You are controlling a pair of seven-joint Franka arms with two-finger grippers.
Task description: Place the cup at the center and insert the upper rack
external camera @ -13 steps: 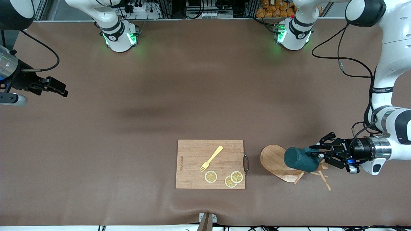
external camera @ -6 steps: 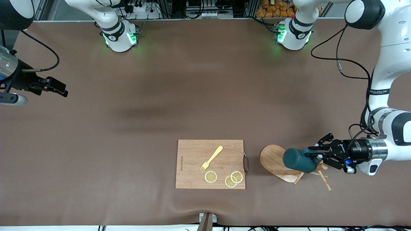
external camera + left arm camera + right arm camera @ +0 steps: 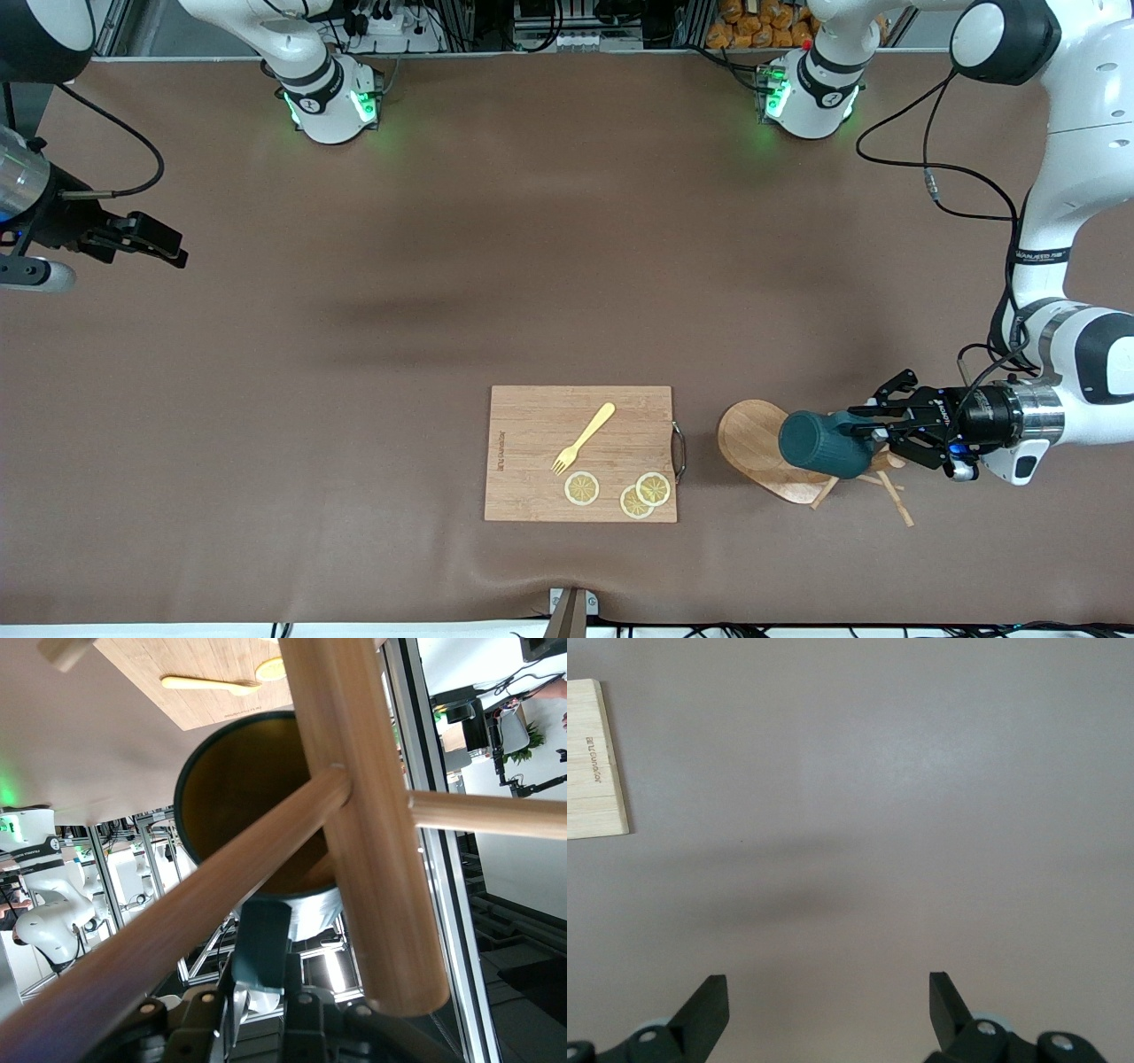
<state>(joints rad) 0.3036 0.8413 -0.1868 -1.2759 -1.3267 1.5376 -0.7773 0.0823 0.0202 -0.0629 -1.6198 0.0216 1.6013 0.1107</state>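
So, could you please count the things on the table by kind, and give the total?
Cups: 1, the cup, held by the left gripper
Mug trees: 1, the upper rack
Cutting boards: 1
Forks: 1
Lemon slices: 3
Total: 7

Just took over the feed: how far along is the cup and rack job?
Nothing looks finished. The left gripper holds the cup by its handle, on its side over the standing upper rack beside the cutting board. The cup is already at a peg of the rack; letting go of it remains. The right gripper waits, open.

A dark teal cup (image 3: 817, 443) with mustard-yellow interior, pale wooden upper rack (image 3: 760, 447), yellow fork (image 3: 583, 438), brown tabletop (image 3: 532, 266).
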